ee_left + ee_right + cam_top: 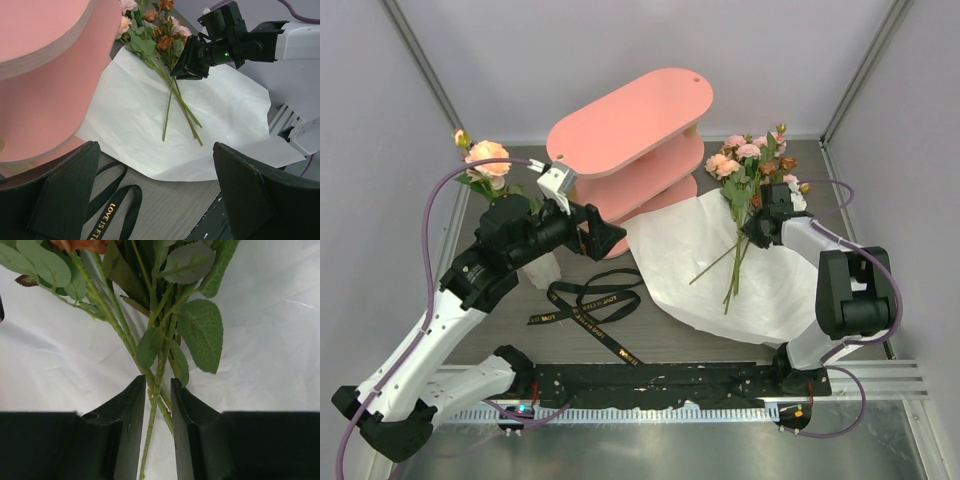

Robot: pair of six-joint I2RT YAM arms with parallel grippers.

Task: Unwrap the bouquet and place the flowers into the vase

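Right pincer (157, 385) sits narrow around stems of the pink, peach and brown artificial roses (200, 335), whether clamped I cannot tell; left pincer (155, 147) gapes apart. Thin stems outside the grip could slip free on lifting.

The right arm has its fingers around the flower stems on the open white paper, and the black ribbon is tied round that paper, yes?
Not quite. The top view shows the black ribbon lying untied on the table beside the white paper. The right gripper has its fingers around the flower stems.
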